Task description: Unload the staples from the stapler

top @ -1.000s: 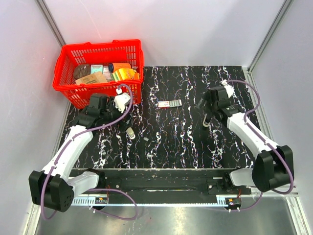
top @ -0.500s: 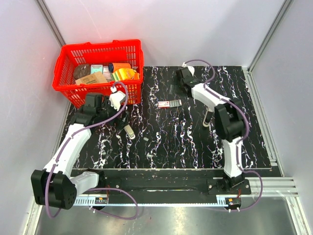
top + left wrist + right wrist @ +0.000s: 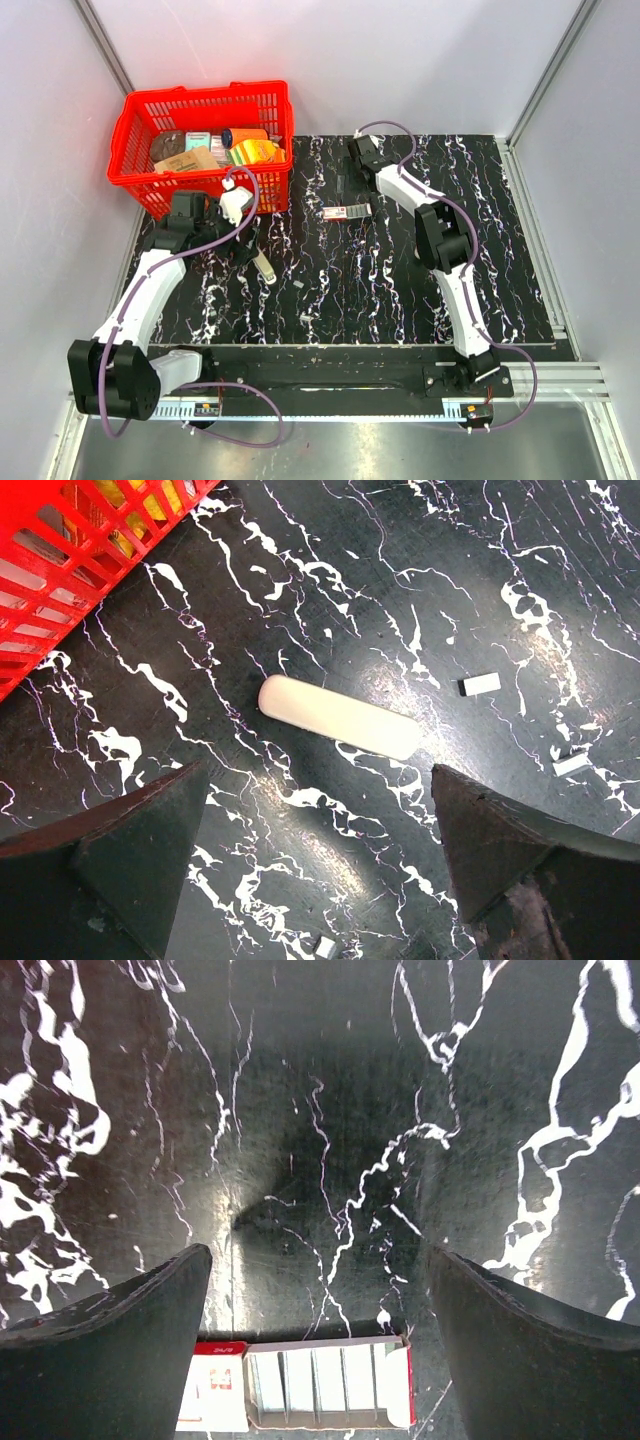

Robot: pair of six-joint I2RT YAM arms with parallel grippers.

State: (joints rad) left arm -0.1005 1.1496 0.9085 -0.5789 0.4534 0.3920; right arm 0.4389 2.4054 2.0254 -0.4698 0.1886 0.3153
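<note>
**Left arm poised over the stapler.** I hold the left tool (image 3: 320,772) high over the dark marbled bench (image 3: 380,290). Its two fingers are wide apart and empty. The pale rounded bar I take for the stapler (image 3: 338,718) lies flat just ahead of them, near the red basket (image 3: 205,90).

In the left wrist view the bar's long axis runs almost straight across the gap between the fingers, dipping a little to the right. A straight descent would close on its ends, not its sides, so I judge a wrist turn comes first. The left arm is plainly the nearer one.

Small pale bits (image 3: 480,684) lie beyond the bar; I cannot tell whether they are staples.

The right tool (image 3: 318,1252), also agape and holding nothing, hangs at the far side of the bench, with the opened staple box (image 3: 300,1400) just beside it. A second ago this arm sat folded at the right of the bench; now it reaches across to the back. The left arm has drawn a little toward the basket.
</note>
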